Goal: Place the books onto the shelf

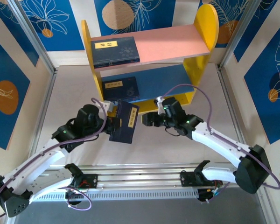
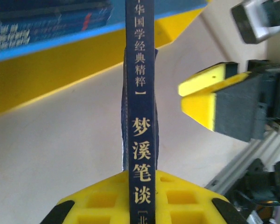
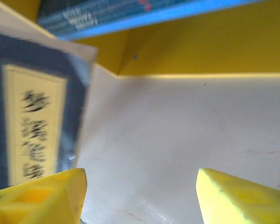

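The shelf (image 1: 203, 35) stands at the back of the table. One navy book (image 1: 115, 52) lies flat on its pink upper board, and a stack of books lies on the blue lower board (image 1: 172, 79). My left gripper (image 1: 113, 122) is shut on another book (image 1: 124, 122), held on edge above the table in front of the shelf. In the left wrist view its spine (image 2: 140, 116) runs straight up from between the yellow fingers (image 2: 98, 205). My right gripper (image 1: 149, 119) stands open just right of that book, whose label (image 3: 32, 121) fills the left of the right wrist view.
White table surface (image 1: 177, 149) stretches in front of the shelf. Metal frame rails (image 1: 44, 100) run along both sides, with blue patterned walls beyond. The shelf's yellow base and blue board (image 3: 177, 14) sit close ahead of my right gripper (image 3: 140, 186).
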You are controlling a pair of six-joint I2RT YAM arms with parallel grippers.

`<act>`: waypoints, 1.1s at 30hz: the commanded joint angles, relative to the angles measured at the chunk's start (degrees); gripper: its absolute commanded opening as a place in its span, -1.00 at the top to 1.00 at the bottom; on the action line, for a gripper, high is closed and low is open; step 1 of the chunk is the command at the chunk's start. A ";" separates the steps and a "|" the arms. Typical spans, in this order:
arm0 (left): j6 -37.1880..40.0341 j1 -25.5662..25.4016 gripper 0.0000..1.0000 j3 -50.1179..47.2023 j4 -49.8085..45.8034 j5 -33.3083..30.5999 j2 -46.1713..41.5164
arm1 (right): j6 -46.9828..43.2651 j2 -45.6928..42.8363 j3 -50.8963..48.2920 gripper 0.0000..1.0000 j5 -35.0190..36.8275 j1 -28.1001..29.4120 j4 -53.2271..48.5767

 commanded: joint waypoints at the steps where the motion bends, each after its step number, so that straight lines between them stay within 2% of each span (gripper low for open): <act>1: 2.78 -0.56 1.00 6.84 0.36 2.61 -0.90 | -2.64 -3.22 0.68 -0.28 -3.74 -2.39 -1.74; 8: 5.43 -0.64 1.00 21.46 5.13 3.48 4.81 | -6.28 -6.62 7.25 -0.32 -7.59 -5.95 -3.67; 13: 8.77 -0.60 1.00 34.30 4.57 2.17 11.21 | -8.76 -7.12 13.52 -0.33 -12.42 -10.20 -4.84; 18: 10.52 -0.65 1.00 46.15 5.29 -1.17 17.64 | -8.64 -6.45 21.01 -0.37 -17.69 -15.07 -4.07; 22: 11.14 -0.64 1.00 53.65 7.94 -4.47 22.18 | -7.34 -4.80 26.91 -0.41 -20.72 -16.41 -2.38; 27: 11.04 -0.46 1.00 59.42 16.77 -13.38 26.96 | -3.46 0.30 35.06 -0.58 -26.59 -17.09 1.43; 33: 10.25 -0.42 1.00 61.39 29.85 -16.39 31.48 | 6.04 7.74 42.17 -0.65 -31.36 -17.27 11.76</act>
